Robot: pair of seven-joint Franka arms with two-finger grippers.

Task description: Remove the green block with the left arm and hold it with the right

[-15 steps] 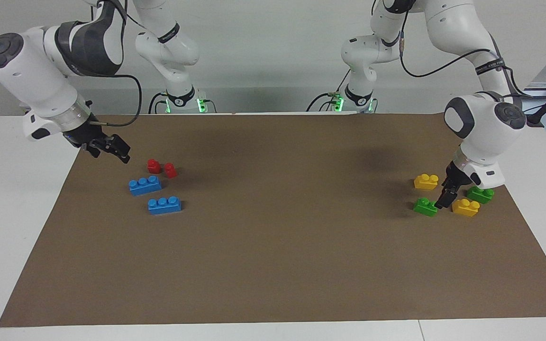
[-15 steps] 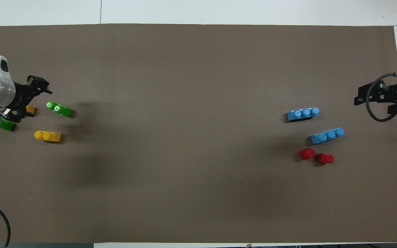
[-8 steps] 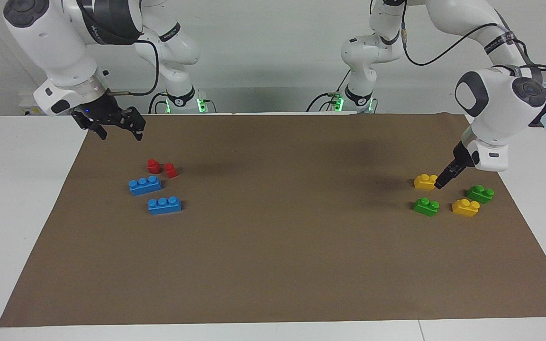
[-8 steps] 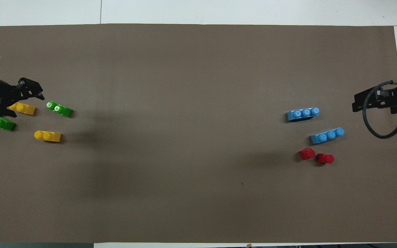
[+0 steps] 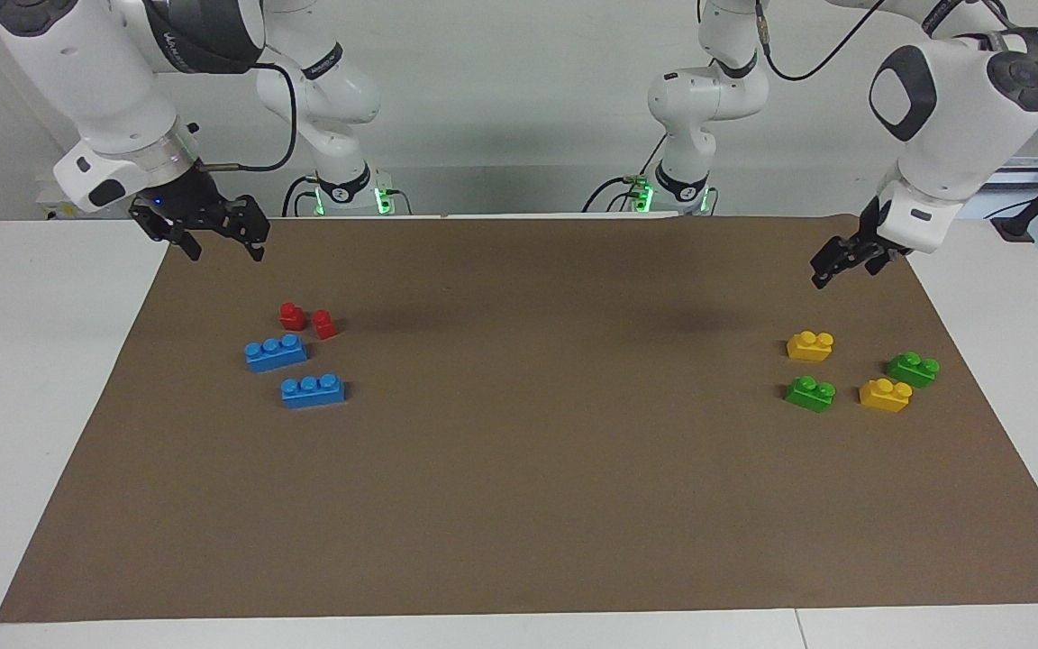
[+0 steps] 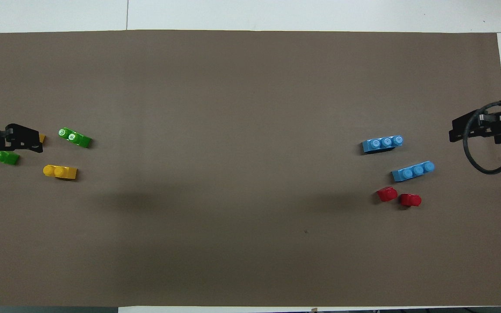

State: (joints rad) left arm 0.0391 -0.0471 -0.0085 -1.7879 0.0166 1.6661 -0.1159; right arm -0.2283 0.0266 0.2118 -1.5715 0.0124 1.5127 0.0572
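Two green blocks lie on the brown mat at the left arm's end. One [image 5: 810, 393] [image 6: 75, 137] lies farther from the robots. The other [image 5: 913, 370] lies nearer the mat's edge; in the overhead view [image 6: 10, 158] my left gripper partly covers it. My left gripper [image 5: 843, 269] [image 6: 13, 150] is open and empty, raised in the air over the blocks. My right gripper [image 5: 226, 252] [image 6: 472, 135] is open and empty, raised over the mat's edge at the right arm's end.
Two yellow bricks [image 5: 810, 345] [image 5: 885, 395] lie beside the green blocks. Two blue three-stud bricks [image 5: 276, 351] [image 5: 313, 390] and two small red pieces [image 5: 292, 315] [image 5: 324, 324] lie at the right arm's end. The brown mat [image 5: 519, 505] covers the white table.
My left gripper has risen empty from between the green and yellow bricks and drawn back toward the robots. My right gripper has risen and shifted slightly. No brick has moved.
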